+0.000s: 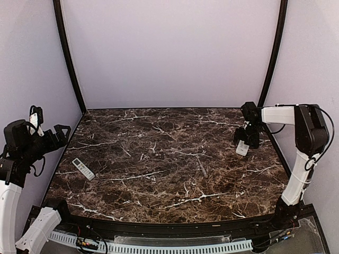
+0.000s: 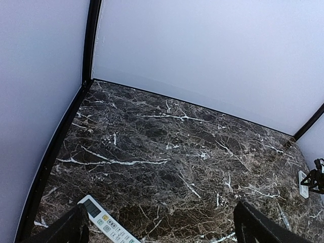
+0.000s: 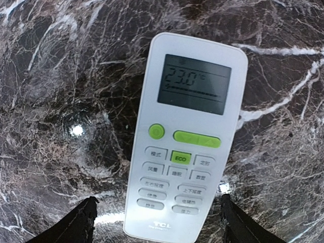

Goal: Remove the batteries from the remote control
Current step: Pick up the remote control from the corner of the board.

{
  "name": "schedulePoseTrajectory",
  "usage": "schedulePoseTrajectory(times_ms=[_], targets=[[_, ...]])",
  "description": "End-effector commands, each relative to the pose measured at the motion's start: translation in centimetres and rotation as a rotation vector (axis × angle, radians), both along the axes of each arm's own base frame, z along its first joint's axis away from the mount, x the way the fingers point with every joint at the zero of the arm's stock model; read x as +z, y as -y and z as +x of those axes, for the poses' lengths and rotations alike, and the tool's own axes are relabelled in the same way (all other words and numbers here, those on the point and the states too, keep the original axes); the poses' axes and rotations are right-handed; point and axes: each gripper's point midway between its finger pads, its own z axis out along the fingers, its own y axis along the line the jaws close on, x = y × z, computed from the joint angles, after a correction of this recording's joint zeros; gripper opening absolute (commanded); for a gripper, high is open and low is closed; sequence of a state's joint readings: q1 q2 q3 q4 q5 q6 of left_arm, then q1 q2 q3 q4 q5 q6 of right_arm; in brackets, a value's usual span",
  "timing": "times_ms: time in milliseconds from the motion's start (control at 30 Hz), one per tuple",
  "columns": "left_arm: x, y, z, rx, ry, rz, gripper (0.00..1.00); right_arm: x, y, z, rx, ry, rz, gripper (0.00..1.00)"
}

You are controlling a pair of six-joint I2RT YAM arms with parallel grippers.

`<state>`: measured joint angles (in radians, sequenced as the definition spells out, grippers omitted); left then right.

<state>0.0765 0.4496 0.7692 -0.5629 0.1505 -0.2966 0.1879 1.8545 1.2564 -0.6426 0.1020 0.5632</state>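
Observation:
A white remote control (image 3: 185, 136) lies face up on the marble table, its display lit and its green buttons showing. My right gripper (image 3: 159, 225) is open just above it, with one finger on each side of the remote's lower end. The top view shows this gripper (image 1: 247, 138) over that remote (image 1: 242, 147) at the far right. A second white remote (image 1: 83, 169) lies face up near the left edge and also shows in the left wrist view (image 2: 104, 223). My left gripper (image 2: 159, 233) is open, empty and raised above the left edge (image 1: 59, 133). No batteries are in view.
The dark marble table (image 1: 169, 159) is enclosed by pale walls at the back and both sides, with black corner posts (image 1: 69, 58). The right remote shows far off in the left wrist view (image 2: 303, 184).

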Motion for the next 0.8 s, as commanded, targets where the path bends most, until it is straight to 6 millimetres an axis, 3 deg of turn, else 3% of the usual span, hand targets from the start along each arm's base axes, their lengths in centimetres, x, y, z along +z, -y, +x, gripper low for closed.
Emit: schedulePoseTrajectory(times_ms=[0, 233, 533, 767], targets=[[-0.3, 0.2, 0.2, -0.009, -0.005, -0.007, 0.99, -0.1, -0.4, 0.8, -0.017, 0.007, -0.017, 0.8], [-0.3, 0.0, 0.2, -0.001, -0.003, -0.006, 0.99, -1.1, 1.3, -0.4, -0.06, -0.029, -0.103, 0.79], [-0.4, 0.0, 0.2, 0.003, -0.007, -0.005, 0.99, -2.4, 1.1, -0.9, -0.07, -0.046, -0.081, 0.77], [-0.5, -0.2, 0.2, 0.014, -0.011, -0.004, 0.99, -2.3, 0.8, -0.9, -0.06, -0.036, -0.065, 0.73]])
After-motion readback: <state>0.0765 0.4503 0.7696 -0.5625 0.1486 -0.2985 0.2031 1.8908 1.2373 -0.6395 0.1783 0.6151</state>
